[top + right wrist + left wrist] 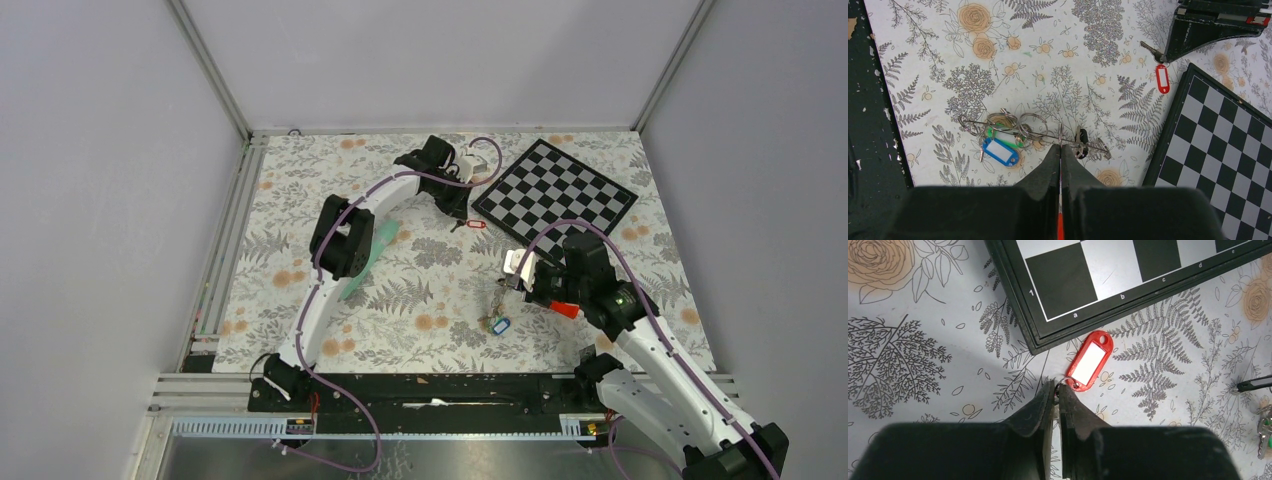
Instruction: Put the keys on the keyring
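Observation:
The red-tagged key lies on the flowered cloth by the chessboard corner. My left gripper is shut on the small metal ring at its end. It also shows in the top view and the right wrist view. The blue-tagged key and green-tagged key hang with several metal rings on a thin wire, near the front in the top view. My right gripper is shut on the wire. No flat round grey keyring shows clearly.
The chessboard lies at the back right, with its black rim just beyond the red tag. A mint-green tube lies under the left arm. The table's dark front edge is close to the key bunch.

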Tool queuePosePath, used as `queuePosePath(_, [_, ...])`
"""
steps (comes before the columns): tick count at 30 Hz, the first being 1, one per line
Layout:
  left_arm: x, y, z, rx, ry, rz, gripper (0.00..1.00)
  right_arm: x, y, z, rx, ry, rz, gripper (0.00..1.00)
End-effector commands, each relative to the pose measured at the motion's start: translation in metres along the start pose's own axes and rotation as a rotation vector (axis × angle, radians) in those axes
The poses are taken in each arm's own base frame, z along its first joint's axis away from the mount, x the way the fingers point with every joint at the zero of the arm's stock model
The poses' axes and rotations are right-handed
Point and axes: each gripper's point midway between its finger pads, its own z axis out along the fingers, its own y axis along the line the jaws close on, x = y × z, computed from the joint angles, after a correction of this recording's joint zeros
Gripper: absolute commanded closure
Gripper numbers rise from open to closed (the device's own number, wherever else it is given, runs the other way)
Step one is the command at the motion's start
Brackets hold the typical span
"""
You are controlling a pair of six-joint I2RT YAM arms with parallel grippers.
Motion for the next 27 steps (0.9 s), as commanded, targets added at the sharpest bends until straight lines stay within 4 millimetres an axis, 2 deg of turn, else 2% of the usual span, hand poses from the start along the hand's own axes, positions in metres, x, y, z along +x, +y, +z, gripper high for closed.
queuePosePath(1, [-0.020, -0.009, -0.012, 0.037, -0.056, 0.044, 0.91, -0.009, -0.007, 0.001, 0.019, -0.038, -0.005, 1.00])
queuePosePath(7, [-0.024, -0.011, -0.016, 0.040, -0.070, 0.059, 1.00, -0.008, -0.007, 0.002, 0.019, -0.035, -0.004, 1.00])
queuePosePath(13, [-0.033, -0.019, -0.029, 0.034, -0.105, 0.084, 1.00, -0.007, -0.007, 0.002, 0.019, -0.033, -0.002, 1.00])
queuePosePath(18, [-0.027, -0.029, -0.039, 0.041, -0.113, 0.110, 1.00, -0.006, -0.006, 0.003, 0.017, -0.031, -0.001, 1.00])
queuePosePath(27, [-0.021, -0.035, -0.042, 0.057, -0.109, 0.119, 1.00, -0.005, -0.006, 0.003, 0.015, -0.028, 0.002, 1.00])
